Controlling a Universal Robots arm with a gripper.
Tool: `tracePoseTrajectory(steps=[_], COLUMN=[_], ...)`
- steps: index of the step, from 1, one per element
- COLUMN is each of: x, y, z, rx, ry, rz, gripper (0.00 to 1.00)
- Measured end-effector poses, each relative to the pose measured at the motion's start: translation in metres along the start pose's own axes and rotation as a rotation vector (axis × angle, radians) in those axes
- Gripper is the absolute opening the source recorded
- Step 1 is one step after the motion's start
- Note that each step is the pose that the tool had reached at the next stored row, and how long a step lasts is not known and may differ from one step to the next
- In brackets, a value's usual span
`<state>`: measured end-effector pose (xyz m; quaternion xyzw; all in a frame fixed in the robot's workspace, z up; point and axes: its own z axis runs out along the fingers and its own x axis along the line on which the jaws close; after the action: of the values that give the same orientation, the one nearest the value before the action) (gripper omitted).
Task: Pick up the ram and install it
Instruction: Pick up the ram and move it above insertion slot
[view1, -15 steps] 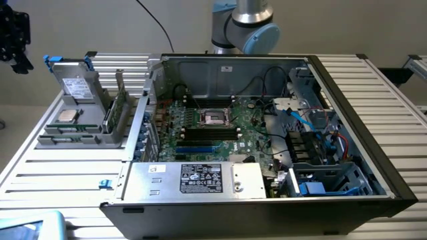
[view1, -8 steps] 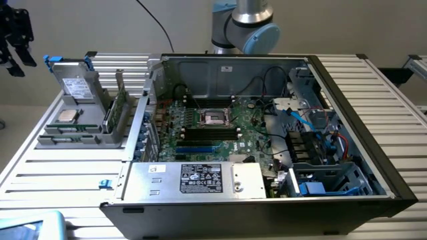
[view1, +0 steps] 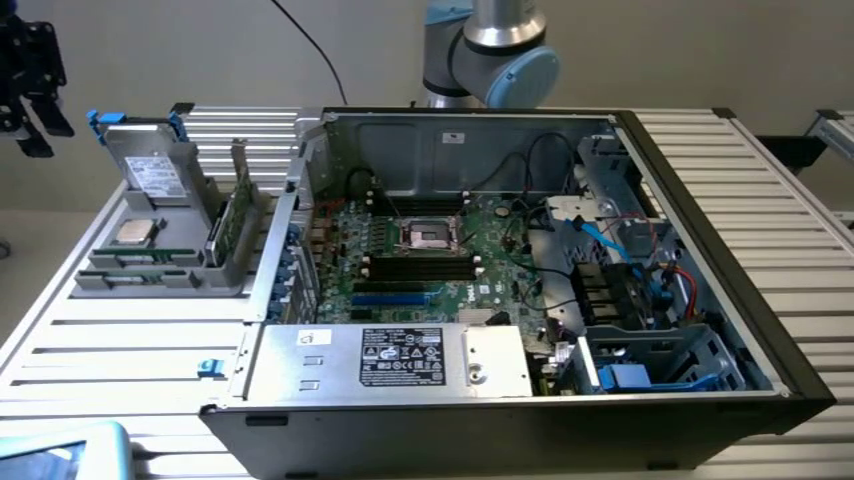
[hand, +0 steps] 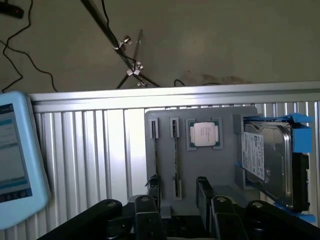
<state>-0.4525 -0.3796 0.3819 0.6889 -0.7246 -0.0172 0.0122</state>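
Exterior view: the pincer (view1: 38, 120) hangs in the upper left of the frame, its fingers apart and gripping nothing, clear of everything on the slatted table (view1: 120, 350). Lower down at the left, a grey holder (view1: 94, 280) sits on the table. The ram (view1: 134, 262) lies on its long edge in one of the holder's slots, just below the processor chip (view1: 134, 232) in the picture. A hard drive (view1: 154, 170) stands above them. The open computer case (view1: 761, 330) takes the centre and right, and its left wall rises just beside the holder. Bare slats lie open in the lower left, up to a pale blue tablet (view1: 60, 450) at the corner.

Wrist view: two black fingers (hand: 152, 187) stand apart at the bottom centre, and the ram shows edge-on in its slot just above the gap between them. The chip sits at centre, the drive at right and the tablet on the left edge. The table's far edge crosses mid-frame, with floor (hand: 225, 40) beyond.
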Motion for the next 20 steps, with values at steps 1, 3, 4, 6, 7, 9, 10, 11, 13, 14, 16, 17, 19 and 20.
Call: tracePoseTrajectory(steps=[1, 3, 4, 6, 7, 9, 10, 11, 13, 14, 16, 17, 19, 20], x=[0.000, 0.001, 0.001, 0.001, 0.001, 0.002, 0.002, 0.002, 0.002, 0.003, 0.003, 0.003, 0.004, 0.004], y=[0.0000, 0.0000, 0.0001, 0.0000, -0.0001, -0.0003, -0.0005, -0.0010, -0.0035, -0.0049, -0.0073, -0.0078, -0.0084, -0.0087], z=[0.0003, 0.0008, 0.0016, 0.0044, 0.0060, 0.0098, 0.0115, 0.0133, 0.0168, 0.0186, 0.0223, 0.0241, 0.0274, 0.0294], rx=[0.0016, 0.0045, 0.0053, 0.0056, 0.0055, 0.0055, 0.0054, 0.0055, 0.0054, 0.0055, 0.0056, 0.0057, 0.0054, 0.0055], ry=[0.0015, 0.0067, 0.0083, 0.0090, 0.0092, 0.0093, 0.0094, 0.0094, 0.0095, 0.0095, 0.0094, 0.0094, 0.0096, 0.0095], rz=[-0.002, -0.006, -0.009, -0.013, -0.015, -0.018, -0.019, -0.020, -0.021, -0.022, -0.023, -0.023, -0.023, -0.023], gripper=[0.43, 0.43, 0.43, 0.43, 0.43, 0.43, 0.43, 0.43, 0.43, 0.43, 0.43, 0.43, 0.43, 0.43])
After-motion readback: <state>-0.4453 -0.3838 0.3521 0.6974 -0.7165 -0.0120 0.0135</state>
